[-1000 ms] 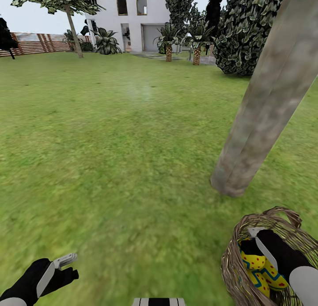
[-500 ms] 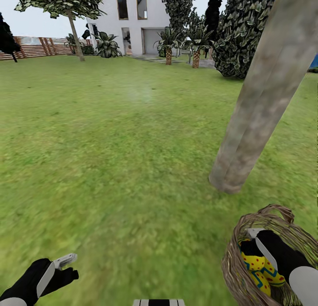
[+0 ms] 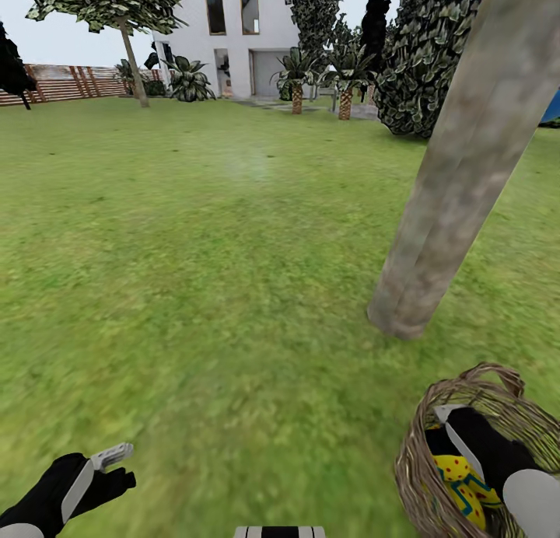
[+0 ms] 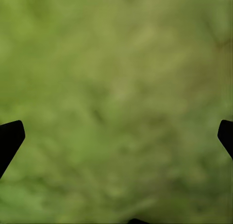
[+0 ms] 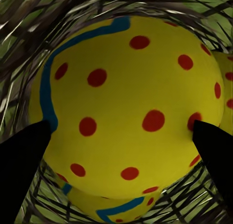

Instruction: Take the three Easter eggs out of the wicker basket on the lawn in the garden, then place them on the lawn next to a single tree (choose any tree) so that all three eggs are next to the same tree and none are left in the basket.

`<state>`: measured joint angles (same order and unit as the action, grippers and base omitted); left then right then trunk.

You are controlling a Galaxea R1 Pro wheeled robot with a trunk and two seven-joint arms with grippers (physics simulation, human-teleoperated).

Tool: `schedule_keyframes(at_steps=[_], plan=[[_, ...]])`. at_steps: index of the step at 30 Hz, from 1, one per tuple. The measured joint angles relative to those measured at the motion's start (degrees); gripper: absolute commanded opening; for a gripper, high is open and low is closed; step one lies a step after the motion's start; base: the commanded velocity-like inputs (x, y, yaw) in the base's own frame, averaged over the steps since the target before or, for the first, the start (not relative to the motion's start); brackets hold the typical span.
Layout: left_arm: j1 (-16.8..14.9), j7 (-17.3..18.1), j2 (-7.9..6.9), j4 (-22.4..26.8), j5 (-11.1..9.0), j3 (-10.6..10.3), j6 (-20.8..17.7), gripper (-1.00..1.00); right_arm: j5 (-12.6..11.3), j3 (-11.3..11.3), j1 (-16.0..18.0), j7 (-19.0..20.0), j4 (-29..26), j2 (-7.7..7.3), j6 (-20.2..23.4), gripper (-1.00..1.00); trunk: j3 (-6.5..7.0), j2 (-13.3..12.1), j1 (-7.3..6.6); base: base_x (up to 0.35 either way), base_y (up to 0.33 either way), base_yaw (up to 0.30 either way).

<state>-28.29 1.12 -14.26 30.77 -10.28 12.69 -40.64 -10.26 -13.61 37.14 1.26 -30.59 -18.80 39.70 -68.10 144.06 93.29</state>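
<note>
While the right gripper (image 5: 119, 136) was sunk inside the wicker basket (image 3: 435, 402), its fingers were closed on an Easter egg (image 5: 128, 102), gripping it between them. More yellow shell showed beside and beneath that egg, so the eggs (image 3: 460, 482) were judged to be in the basket, none yet out. Step in hand: first pick. Next move calls for lifting the gripped egg clear of the rim. Left gripper (image 3: 109, 456) hung idle over the lawn (image 3: 218, 289), fingers spread, holding nothing. Just beyond the basket stood the tree (image 3: 459, 172), near enough to serve as the drop site. No writing or labels readable anywhere.
</note>
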Motion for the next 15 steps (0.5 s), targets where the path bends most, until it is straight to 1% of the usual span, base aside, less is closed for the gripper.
schedule_keyframes(at_steps=[3, 4, 5, 7, 8, 9, 11, 13, 15], plan=[[0.0, 0.0, 0.07, 0.0, 0.0, -0.05, 0.01, 1.0, 3.36, -0.02, 0.0, 0.19, 0.44, 0.95, -0.01, -1.0, 0.0, 0.0, 0.0, 0.0, 0.0, 0.0], [0.0, 0.0, 0.1, -0.04, -0.01, -0.06, 0.01, 1.0, 4.14, -0.01, -0.02, 0.19, 0.4, 1.19, 0.0, -1.0, 0.04, 0.0, 0.0, 0.0, 0.0, 0.0], [0.0, 0.0, 0.18, -0.07, -0.02, -0.07, 0.01, 1.0, 4.22, 0.0, -0.01, 0.2, 0.6, 1.22, -0.03, -1.0, 0.11, 0.0, 0.0, 0.0, 0.0, 0.0], [0.01, 0.0, 0.26, -0.08, -0.06, -0.07, 0.0, 1.0, 2.44, -0.21, -0.02, -0.62, 0.73, 1.2, 0.02, -1.0, 0.26, 0.0, 0.0, -0.025, 0.0, 0.0], [0.0, 0.0, 0.33, -0.08, -0.1, -0.08, -0.06, 1.0, -0.88, -0.21, -0.03, -2.77, 0.73, 1.27, 0.07, -1.0, 0.33, 0.0, 0.0, -0.232, 0.0, 0.0], [0.01, 0.0, 0.34, -0.08, -0.1, -0.08, -0.08, 1.0, -2.34, -0.11, 0.01, -3.51, 0.68, 1.27, 0.14, -1.0, 0.42, 0.0, 0.02, -0.311, 0.0, 0.0], [0.01, 0.0, 0.35, -0.08, -0.11, -0.07, -0.09, 1.0, -2.35, -0.09, -0.02, -2.34, 0.05, 1.28, 0.12, -1.0, 0.51, 0.0, 0.03, -0.322, 0.0, 0.0], [0.02, -0.01, 0.37, -0.07, -0.11, -0.07, -0.09, 1.0, -2.34, -0.12, -0.01, -1.38, -0.31, 1.28, 0.09, -1.0, 0.53, 0.0, 0.01, -0.086, 0.0, 0.0], [0.01, -0.04, 0.42, -0.08, -0.1, -0.09, -0.09, 1.0, -2.31, -0.1, -0.01, -1.37, -0.37, 1.28, 0.09, -1.0, 0.53, 0.0, 0.0, -0.012, 0.0, 0.0]])
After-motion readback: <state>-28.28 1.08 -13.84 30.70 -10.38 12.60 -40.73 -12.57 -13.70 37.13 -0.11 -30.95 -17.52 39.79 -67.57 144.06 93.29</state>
